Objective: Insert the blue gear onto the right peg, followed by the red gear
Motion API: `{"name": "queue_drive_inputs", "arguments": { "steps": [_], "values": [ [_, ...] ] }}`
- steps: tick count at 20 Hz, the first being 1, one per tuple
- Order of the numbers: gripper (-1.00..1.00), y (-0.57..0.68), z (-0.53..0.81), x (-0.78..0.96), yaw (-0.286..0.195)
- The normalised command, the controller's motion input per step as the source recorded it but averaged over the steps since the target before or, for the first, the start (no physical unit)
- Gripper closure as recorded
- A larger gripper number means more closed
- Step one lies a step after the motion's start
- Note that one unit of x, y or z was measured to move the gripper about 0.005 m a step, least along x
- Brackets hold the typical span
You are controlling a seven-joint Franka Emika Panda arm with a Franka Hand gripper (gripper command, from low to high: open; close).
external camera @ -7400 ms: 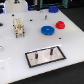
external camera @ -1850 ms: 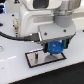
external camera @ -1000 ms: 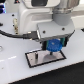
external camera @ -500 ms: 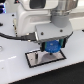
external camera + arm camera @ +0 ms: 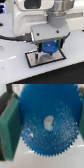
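Blue gear sits clamped in hand.

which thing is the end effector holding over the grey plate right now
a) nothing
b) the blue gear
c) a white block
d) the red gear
b) the blue gear sits between the fingers of the end effector above the plate, and it fills the wrist view.
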Motion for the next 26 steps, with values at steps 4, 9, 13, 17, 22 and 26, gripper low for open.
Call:
{"name": "queue_drive_inputs", "arguments": {
  "steps": [4,9,13,17,22,26],
  "values": [
    [1.00,0.13,0.11,0.25,0.000],
    [1.00,0.00,0.23,0.23,0.000],
    [1.00,0.02,0.31,0.34,0.000],
    [1.00,0.13,0.27,0.28,0.000],
    [1.00,0.01,-0.03,0.29,0.000],
    [1.00,0.00,-0.09,0.32,0.000]
  ]
}}
